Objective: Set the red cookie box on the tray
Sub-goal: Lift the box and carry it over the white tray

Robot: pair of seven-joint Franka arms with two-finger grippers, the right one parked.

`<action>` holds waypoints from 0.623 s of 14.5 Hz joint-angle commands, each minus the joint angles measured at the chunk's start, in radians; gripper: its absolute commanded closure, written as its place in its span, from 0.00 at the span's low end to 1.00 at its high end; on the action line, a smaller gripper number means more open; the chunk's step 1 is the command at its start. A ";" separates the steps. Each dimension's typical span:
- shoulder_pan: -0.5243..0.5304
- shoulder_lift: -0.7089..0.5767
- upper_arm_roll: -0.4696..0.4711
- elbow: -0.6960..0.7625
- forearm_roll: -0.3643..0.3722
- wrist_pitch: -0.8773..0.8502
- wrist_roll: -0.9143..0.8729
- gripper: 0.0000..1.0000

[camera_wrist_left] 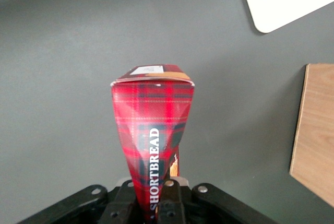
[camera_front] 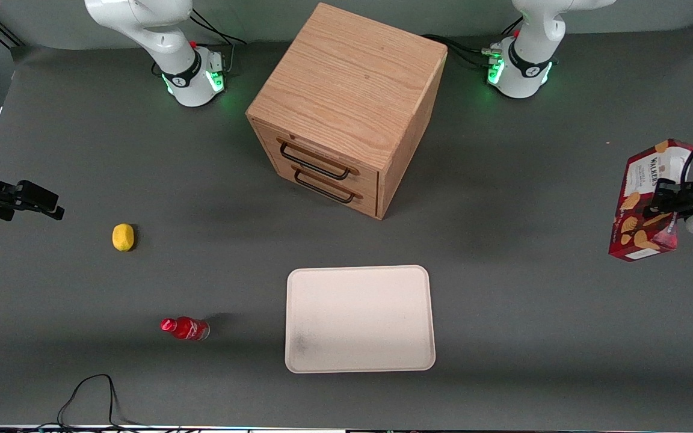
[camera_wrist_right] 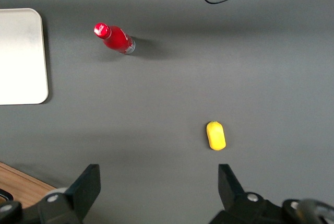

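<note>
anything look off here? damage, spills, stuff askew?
The red cookie box looks pinched narrow where the gripper clamps it, held above the table toward the working arm's end. No spills; the tray lies flat and bare.

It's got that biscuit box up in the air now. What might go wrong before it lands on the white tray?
The gripper, toward the working arm's end of the table, is shut on the red cookie box at one narrow spot, so the long box might twist or slip. The tray lies some way off, so there is a long carry. The wooden drawer cabinet stands farther from the front camera than the tray; a wide swing might clip it.
</note>
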 commanded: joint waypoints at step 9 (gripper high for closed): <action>-0.264 0.461 -0.118 0.446 -0.004 0.274 -0.761 1.00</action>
